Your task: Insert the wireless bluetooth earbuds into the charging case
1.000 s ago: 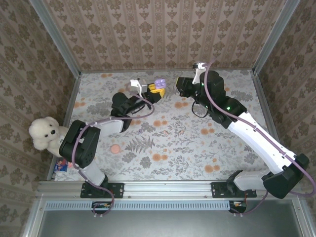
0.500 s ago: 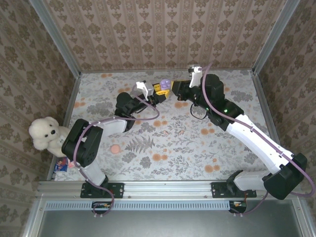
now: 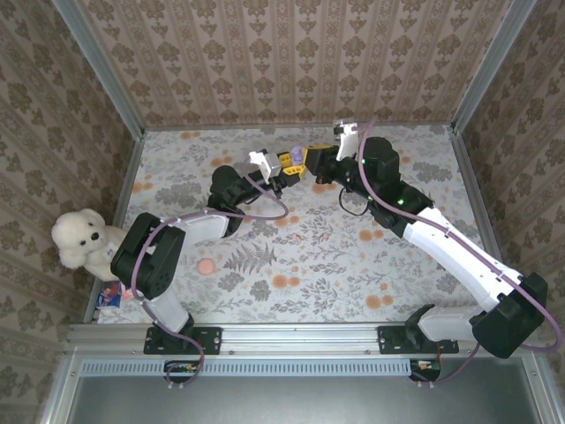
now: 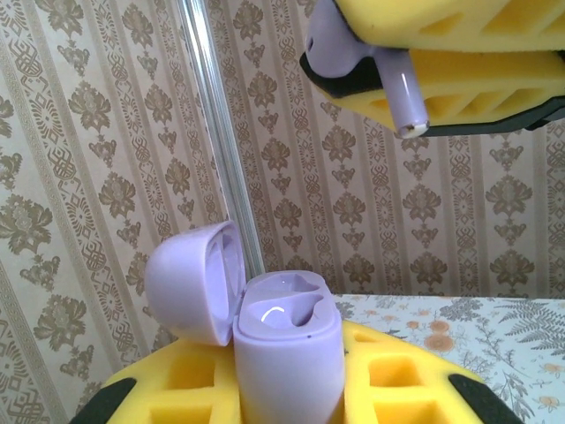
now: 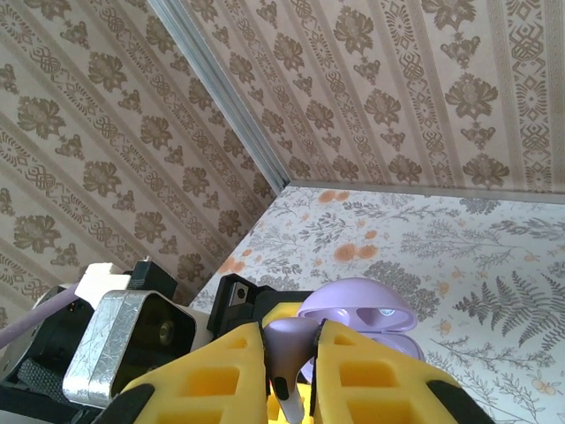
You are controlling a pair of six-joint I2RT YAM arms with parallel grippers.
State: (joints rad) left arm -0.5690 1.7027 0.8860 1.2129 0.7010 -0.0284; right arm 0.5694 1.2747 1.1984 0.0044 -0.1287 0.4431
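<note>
The left claw (image 4: 287, 393) is gripping the lilac charging case (image 4: 287, 349) upright, its lid (image 4: 194, 283) standing open toward nine o'clock. At one o'clock above it, the right claw (image 4: 415, 49) is pinching one earbud (image 4: 388, 79), stem pointing down, apart from the case. Both claws are hovering over the far part of the bench (image 3: 309, 256), at twelve o'clock, probably clear of it.

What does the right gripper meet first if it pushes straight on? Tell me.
Most likely the open charging case, held upright by the left gripper. The earbud pinched in the right gripper would touch it first. The gap between them is hard to judge.
</note>
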